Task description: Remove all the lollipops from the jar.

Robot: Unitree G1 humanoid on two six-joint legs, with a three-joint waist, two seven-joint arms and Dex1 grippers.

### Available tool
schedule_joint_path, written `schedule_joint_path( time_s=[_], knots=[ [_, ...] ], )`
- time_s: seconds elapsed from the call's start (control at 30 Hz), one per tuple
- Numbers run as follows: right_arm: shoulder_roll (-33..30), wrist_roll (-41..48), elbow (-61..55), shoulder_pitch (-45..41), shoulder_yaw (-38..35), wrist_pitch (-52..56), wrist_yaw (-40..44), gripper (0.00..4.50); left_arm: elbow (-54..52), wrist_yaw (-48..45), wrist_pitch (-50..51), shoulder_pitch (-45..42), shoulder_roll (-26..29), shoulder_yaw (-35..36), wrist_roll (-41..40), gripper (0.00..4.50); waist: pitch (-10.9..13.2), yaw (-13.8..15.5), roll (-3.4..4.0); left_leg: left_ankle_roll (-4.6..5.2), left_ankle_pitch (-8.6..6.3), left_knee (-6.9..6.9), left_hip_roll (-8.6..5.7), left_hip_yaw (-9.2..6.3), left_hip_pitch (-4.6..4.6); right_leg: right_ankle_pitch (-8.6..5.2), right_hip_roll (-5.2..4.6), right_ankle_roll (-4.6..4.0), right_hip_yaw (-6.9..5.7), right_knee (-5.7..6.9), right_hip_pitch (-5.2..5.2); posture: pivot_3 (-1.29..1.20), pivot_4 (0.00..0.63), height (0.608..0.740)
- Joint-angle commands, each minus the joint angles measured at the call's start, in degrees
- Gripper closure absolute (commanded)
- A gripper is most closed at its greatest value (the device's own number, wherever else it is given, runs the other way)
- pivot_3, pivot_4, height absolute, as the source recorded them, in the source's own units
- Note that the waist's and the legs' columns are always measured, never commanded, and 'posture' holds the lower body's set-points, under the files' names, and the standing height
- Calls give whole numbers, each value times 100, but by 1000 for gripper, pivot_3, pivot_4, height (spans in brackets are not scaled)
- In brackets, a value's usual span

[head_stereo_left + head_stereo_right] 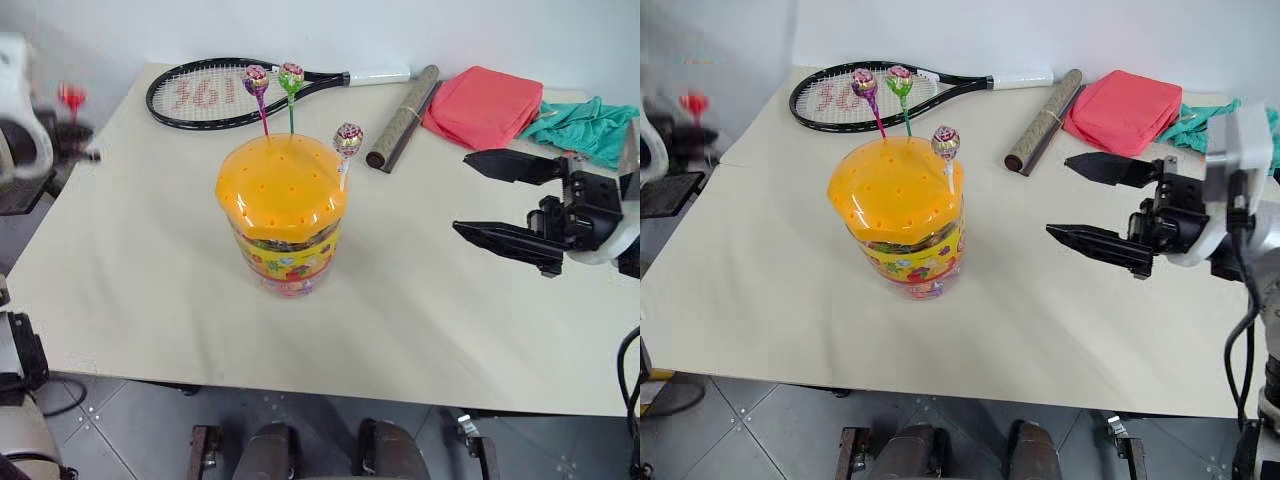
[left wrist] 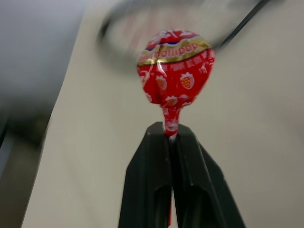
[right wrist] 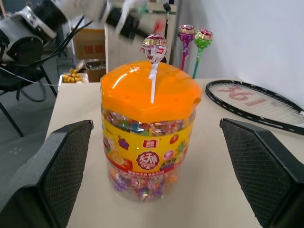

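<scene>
The jar [image 1: 285,250], a clear tub with a candy label and a domed orange lid [image 1: 280,185], stands mid-table. Three lollipops stick up from the lid: a purple-pink one [image 1: 256,76], a green one [image 1: 291,73] and a maroon-patterned one [image 1: 348,138] on a white stick. My left gripper [image 2: 168,132] is shut on the stick of the red lollipop [image 2: 175,71], held off the table's left edge, away from the jar. To the right of the jar my right gripper [image 1: 460,192] hangs open above the table, its fingers pointing at the jar with nothing between them.
At the back of the beige table [image 1: 150,290] lie a black racket [image 1: 215,95], a brown rolled tube [image 1: 402,118], a folded red cloth [image 1: 485,105] and a teal cloth [image 1: 590,125]. Beyond the left edge are a chair and boxes.
</scene>
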Motion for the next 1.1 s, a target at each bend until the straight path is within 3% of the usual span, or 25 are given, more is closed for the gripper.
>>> schedule_joint_path(
  time_s=[0.03,0.27,0.37,0.67,0.8,0.87,1.0,1.1],
  knots=[
    [67,-5,-32,-150,-12,-165,30,0,-291,-141,511,323,283,-346,202,4451,9,16,-25,0,0,3,0,1,-7,0,0,0,2,1,-1,0,150,740],
    [160,-40,-22,-148,76,-218,28,0,171,-340,964,742,315,-980,423,4451,8,18,-36,-2,0,6,-2,-1,-17,0,4,0,7,3,-1,0,150,740],
    [167,-46,-34,-141,70,-213,24,0,222,-454,1124,657,329,-901,351,3836,9,7,-37,-2,0,6,0,6,-16,0,5,0,7,2,-2,0,150,740],
    [150,-69,-40,-129,23,-225,9,0,-548,-922,1475,59,719,-1213,269,1167,10,17,-40,-2,0,6,0,6,-16,0,6,0,8,3,-2,0,150,740],
    [142,-86,-34,-150,15,-235,6,0,-812,-1180,1150,-531,513,-1023,119,36,11,30,-43,-2,-1,8,-1,2,-18,0,5,0,10,3,-1,0,150,740],
    [140,-91,-47,-151,6,-238,-10,0,-894,-1371,783,-740,251,-685,-118,36,11,21,-43,-2,-1,8,-1,2,-19,0,5,0,9,2,-2,0,150,740],
    [103,-62,-146,-79,-108,-221,-78,0,-1374,-1938,-885,-430,-359,384,-740,36,11,5,-44,-2,0,10,2,0,-20,0,5,0,6,2,-2,0,150,740],
    [75,-16,-258,21,-231,-197,-155,0,-1450,-2488,-1951,-119,-626,723,-1025,36,11,-30,-44,-2,-1,9,3,-2,-17,0,5,-1,6,3,-3,0,150,740]
  ],
)
